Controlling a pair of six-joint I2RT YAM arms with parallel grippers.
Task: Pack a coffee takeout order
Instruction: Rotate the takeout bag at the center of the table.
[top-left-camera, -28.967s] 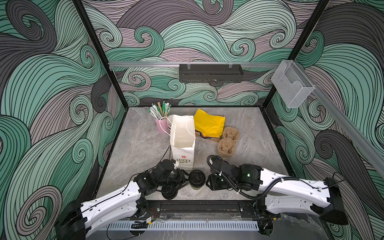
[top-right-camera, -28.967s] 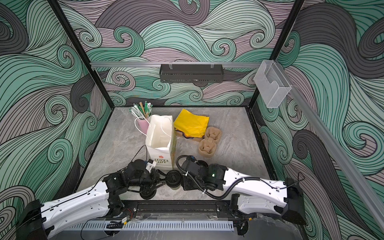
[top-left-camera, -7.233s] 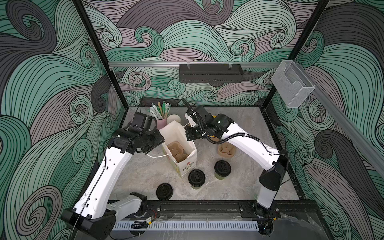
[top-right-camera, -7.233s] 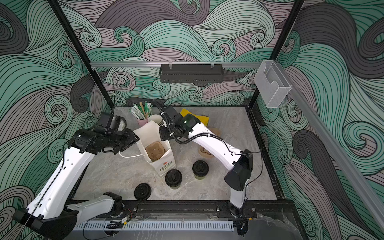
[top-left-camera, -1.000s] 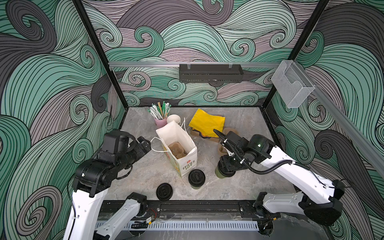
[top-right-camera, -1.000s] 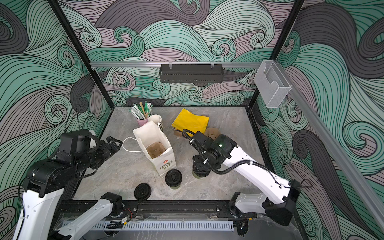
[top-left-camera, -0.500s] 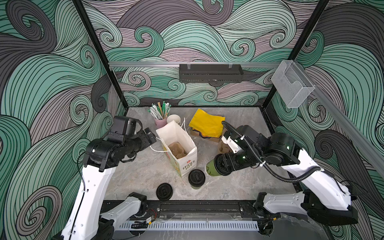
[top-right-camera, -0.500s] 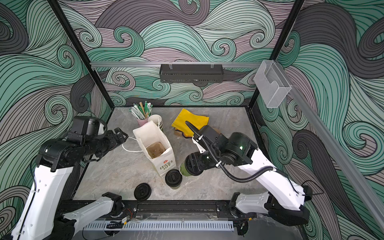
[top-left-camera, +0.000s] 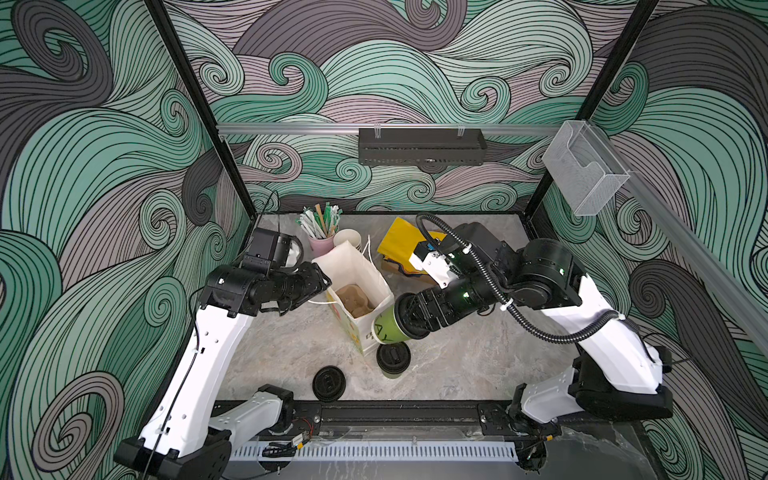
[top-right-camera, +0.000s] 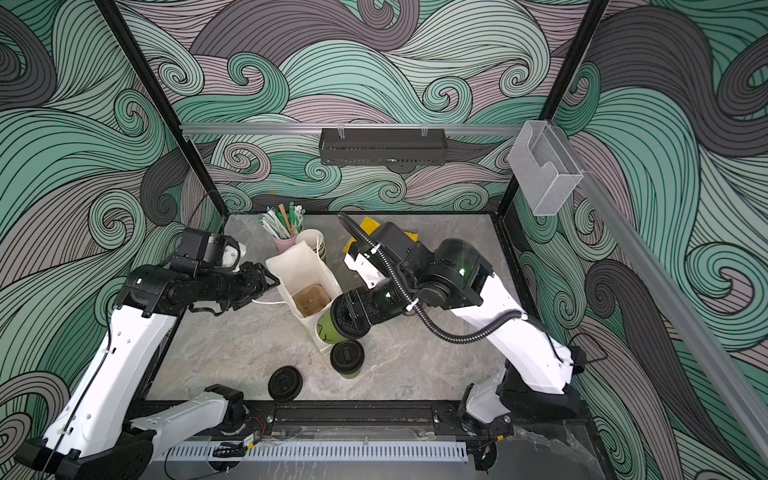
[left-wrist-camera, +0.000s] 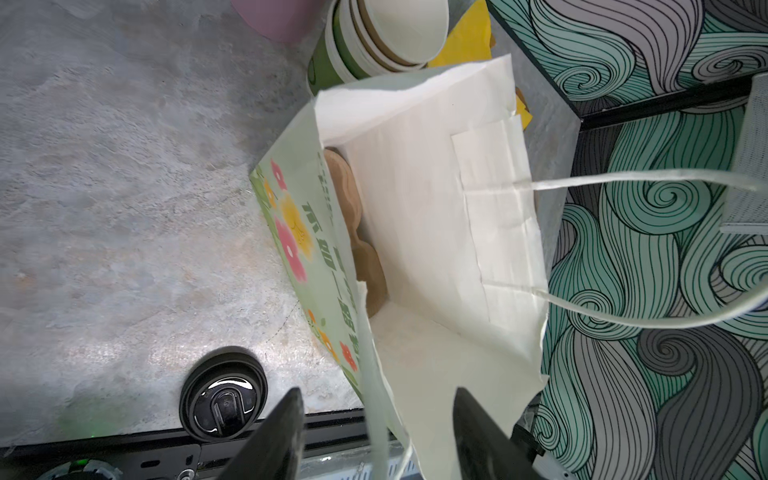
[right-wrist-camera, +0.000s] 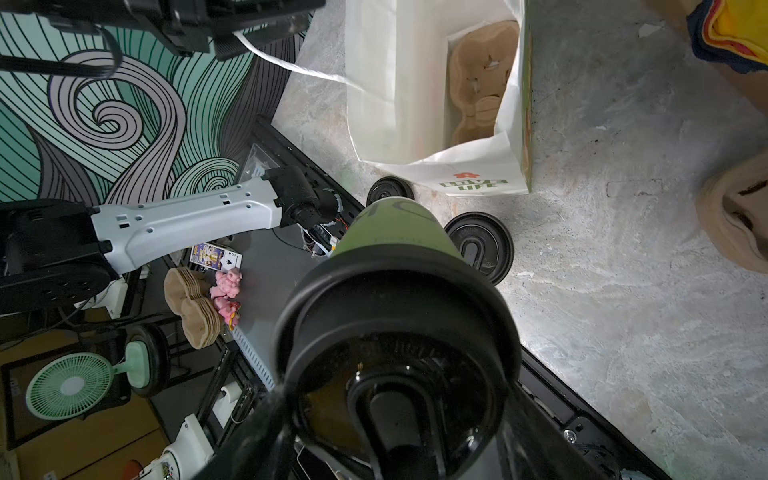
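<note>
- The cup (top-left-camera: 388, 328), green with a black lid, hangs tilted just beside the bag's near corner, base towards the bag. The right gripper (top-left-camera: 411, 318) is clamped around its lid end.
- I judge it should be turned upright, carried over the mouth of the bag (top-left-camera: 357, 266) and lowered straight into a well of the cardboard carrier (top-left-camera: 353, 300) on the bag's floor.
- The left gripper (left-wrist-camera: 376, 395) has its jaws apart astride the bag's rim and a handle strip. Pinching there would hold the mouth wide.
- A second cup (top-left-camera: 393, 356) stands just beside the bag, below the held one, so swing clear of it.
- Hidden: the bag's wall covers part of the carrier and the right arm covers much of the napkins (top-left-camera: 399, 243). Whether the cup holds drink cannot be told.
</note>
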